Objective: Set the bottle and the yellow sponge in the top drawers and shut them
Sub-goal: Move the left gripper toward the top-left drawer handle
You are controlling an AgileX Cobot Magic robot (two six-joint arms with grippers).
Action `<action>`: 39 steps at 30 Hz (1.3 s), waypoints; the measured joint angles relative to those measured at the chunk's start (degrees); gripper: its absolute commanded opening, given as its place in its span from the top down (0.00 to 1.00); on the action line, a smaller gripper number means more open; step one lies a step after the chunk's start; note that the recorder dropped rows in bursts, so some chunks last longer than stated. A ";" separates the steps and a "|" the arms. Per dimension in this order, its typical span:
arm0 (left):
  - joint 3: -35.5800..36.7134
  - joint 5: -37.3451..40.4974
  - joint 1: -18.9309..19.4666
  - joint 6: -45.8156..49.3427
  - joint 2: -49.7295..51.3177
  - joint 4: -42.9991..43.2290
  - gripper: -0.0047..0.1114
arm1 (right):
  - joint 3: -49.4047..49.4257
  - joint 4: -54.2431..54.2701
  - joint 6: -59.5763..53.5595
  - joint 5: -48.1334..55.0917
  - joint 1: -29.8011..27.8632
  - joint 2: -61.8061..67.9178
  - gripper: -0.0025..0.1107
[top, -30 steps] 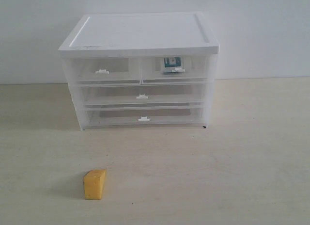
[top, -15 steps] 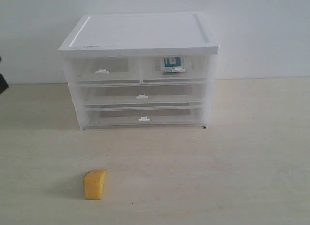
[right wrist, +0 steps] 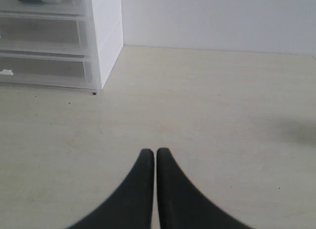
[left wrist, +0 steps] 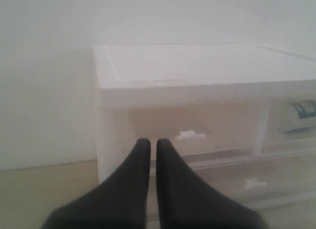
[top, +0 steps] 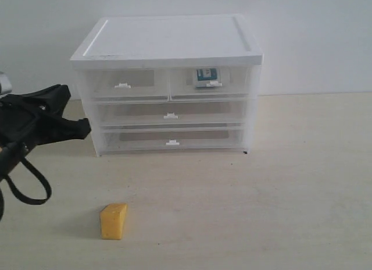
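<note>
My left hand (top: 86, 128), clenched and empty, has just swung in beside the cabinet (top: 168, 40), so I judge the sponge's turn begins. The yellow sponge (top: 113, 221) stands on the counter (top: 279, 188), down-right of that hand and well apart, long axis upright. The bottle (top: 206, 77) sits inside the shut top drawers (top: 125, 86), right one. My right hand (right wrist: 150, 152) is clenched, empty.

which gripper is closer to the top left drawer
Left. The left gripper points at the top left drawer from near the cabinet's left front. The right gripper hangs over the table, off past the cabinet's right side.
</note>
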 measured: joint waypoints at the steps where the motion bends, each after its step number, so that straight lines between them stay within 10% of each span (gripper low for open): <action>1: -0.84 -1.01 -0.96 0.43 1.57 -0.81 0.92 | 0.00 0.00 0.00 0.00 0.00 0.00 0.98; 16: -14.52 -3.59 -4.11 1.34 17.84 -2.70 0.92 | 0.00 0.00 0.00 0.00 0.00 0.00 0.98; 27: -18.51 -3.59 -4.11 1.34 23.17 -1.08 0.33 | 0.00 0.00 0.00 0.00 0.00 0.00 0.98; 39: -20.32 -4.26 -4.11 0.88 23.37 -2.24 0.31 | 0.00 0.00 0.00 0.00 0.00 0.00 0.98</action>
